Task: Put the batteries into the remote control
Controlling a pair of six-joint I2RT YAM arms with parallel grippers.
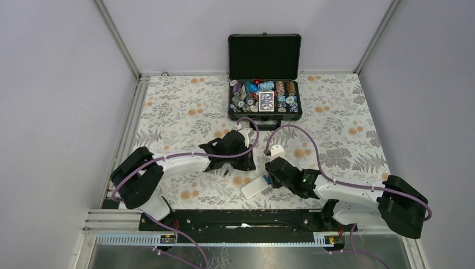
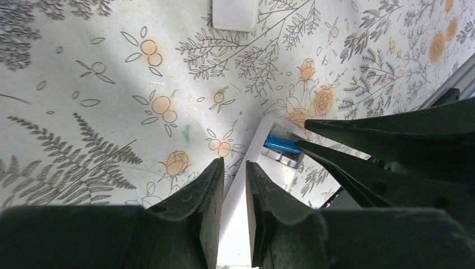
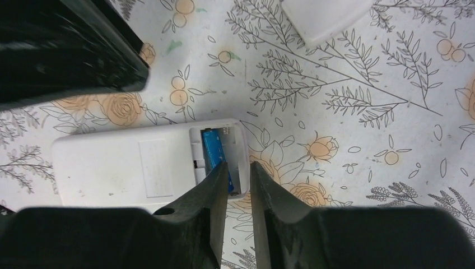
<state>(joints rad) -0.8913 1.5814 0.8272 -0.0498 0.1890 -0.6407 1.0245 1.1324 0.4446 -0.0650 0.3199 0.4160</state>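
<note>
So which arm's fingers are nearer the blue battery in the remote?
Right. The right fingers sit directly at the blue battery in the remote's open compartment; the left fingers hang over the table beside the remote, away from that end.

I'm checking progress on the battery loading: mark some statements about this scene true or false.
1. A blue cylindrical battery lies in the open compartment of the white rectangular remote control. True.
2. The black chip case is shut. False: its lid stands open.
3. The remote lies display side up. False: its plain back faces up.
4. The right gripper is at the remote's compartment end. True.
</note>
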